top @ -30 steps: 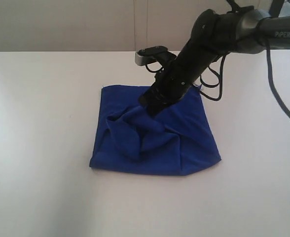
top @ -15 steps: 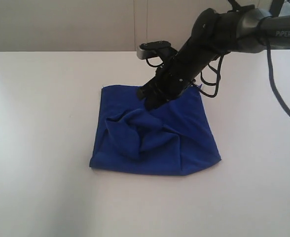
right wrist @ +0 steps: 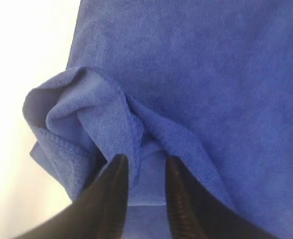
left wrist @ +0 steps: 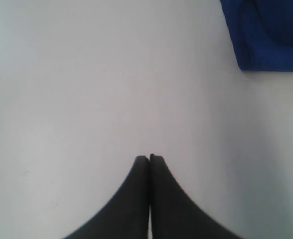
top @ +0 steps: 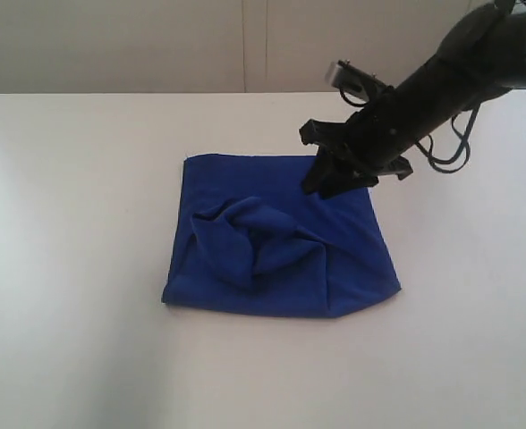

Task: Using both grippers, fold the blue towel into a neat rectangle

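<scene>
Soft, napped microfibre in plain deep royal blue: the blue towel; laid on the smooth matt white table as a rough 4-sided pad with rounded near corners; bunched at the centre into 1 raised knot of folds, stitched hems showing; flat and smooth along the far and right-hand parts.

Located directly beneath the right gripper, which hangs over the far right portion, just beside the bunched folds; in the right wrist view, blue towel across nearly the whole picture, 1 hemmed fold running toward the gap between the 2 black fingers.

Right gripper released: fingers parted, nothing clamped; contact between fingertips and cloth not determinable.

Well apart from the left gripper; only 1 corner of the blue towel visible at the margin of the left wrist view.

Left gripper clenched: 2 tapered black fingers pressed together, holding nothing, above bare table.
</scene>
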You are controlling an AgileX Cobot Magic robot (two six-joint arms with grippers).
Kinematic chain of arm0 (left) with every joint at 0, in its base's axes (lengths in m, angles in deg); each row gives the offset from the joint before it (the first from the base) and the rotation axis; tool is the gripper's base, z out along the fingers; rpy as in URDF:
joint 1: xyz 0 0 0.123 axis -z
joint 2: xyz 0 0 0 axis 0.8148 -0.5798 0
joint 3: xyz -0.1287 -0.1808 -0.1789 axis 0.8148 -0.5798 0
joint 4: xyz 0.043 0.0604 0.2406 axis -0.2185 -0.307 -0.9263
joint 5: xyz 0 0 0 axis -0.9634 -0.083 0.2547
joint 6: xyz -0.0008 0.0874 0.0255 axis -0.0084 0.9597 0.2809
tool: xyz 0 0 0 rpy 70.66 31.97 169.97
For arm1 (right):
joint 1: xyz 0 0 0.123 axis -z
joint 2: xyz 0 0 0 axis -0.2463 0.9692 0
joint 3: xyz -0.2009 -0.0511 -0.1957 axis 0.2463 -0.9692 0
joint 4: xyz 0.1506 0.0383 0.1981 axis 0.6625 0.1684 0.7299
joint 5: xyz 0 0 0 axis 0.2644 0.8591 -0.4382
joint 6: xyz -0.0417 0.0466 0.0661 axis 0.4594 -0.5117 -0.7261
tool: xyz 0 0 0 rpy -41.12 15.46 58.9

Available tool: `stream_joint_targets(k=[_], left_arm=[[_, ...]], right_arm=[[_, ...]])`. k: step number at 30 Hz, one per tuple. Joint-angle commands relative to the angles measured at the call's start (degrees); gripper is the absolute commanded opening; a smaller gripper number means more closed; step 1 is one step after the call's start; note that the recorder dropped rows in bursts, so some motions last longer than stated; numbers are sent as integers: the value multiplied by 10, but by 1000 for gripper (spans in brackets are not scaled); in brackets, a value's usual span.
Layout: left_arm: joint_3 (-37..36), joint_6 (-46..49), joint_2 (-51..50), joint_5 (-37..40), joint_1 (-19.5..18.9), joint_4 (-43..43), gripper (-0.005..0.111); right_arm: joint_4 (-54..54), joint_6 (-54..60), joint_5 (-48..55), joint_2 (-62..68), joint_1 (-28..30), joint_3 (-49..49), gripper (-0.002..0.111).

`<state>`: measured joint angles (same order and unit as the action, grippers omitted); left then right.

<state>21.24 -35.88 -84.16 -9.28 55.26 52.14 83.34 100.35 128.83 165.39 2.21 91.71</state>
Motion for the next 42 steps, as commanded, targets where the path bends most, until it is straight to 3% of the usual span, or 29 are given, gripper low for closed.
stream_joint_targets(k=[1,13,37,39,42], left_arm=[[-2,-2,4,4,0,3,0],[-2,-2,4,4,0,3,0],[-2,-2,4,4,0,3,0],[-2,-2,4,4,0,3,0],[-2,-2,4,4,0,3,0]], right_arm=[[64,41,-39,-5,1,-59,37],[175,111,-42,13,1,-105,37],[210,150,-44,13,-1,-133,36],[210,152,-47,13,-1,-133,32],[210,158,-48,13,-1,-133,15]])
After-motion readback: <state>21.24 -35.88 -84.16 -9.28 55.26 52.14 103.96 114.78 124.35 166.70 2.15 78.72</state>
